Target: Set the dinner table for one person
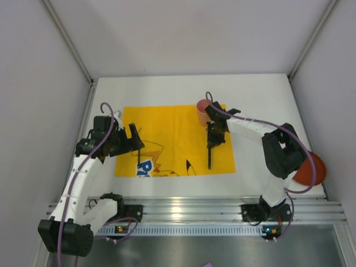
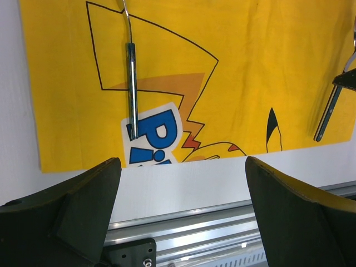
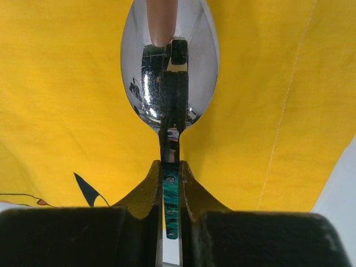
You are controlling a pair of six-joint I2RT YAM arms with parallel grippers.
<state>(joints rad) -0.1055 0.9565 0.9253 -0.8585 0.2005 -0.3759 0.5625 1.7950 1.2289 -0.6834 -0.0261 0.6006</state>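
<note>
The white dinner table (image 1: 256, 94) carries a yellow cartoon-printed mat (image 1: 172, 125). My right gripper (image 1: 214, 130) is over the mat's right part. In the right wrist view it (image 3: 169, 167) is shut on the neck of a shiny spoon (image 3: 169, 61). The spoon's dark handle (image 1: 209, 158) points toward the near edge. A salmon cup (image 1: 201, 111) stands just beyond that gripper. My left gripper (image 1: 130, 142) is open and empty (image 2: 182, 164) over the mat's left near edge. A dark-handled utensil (image 2: 132, 83) lies on the mat ahead of it, its head out of view.
A red plate (image 1: 314, 169) lies at the table's right edge, partly under my right arm. The silver aluminium rail (image 1: 183, 208) runs along the near edge. White walls close in the table on three sides.
</note>
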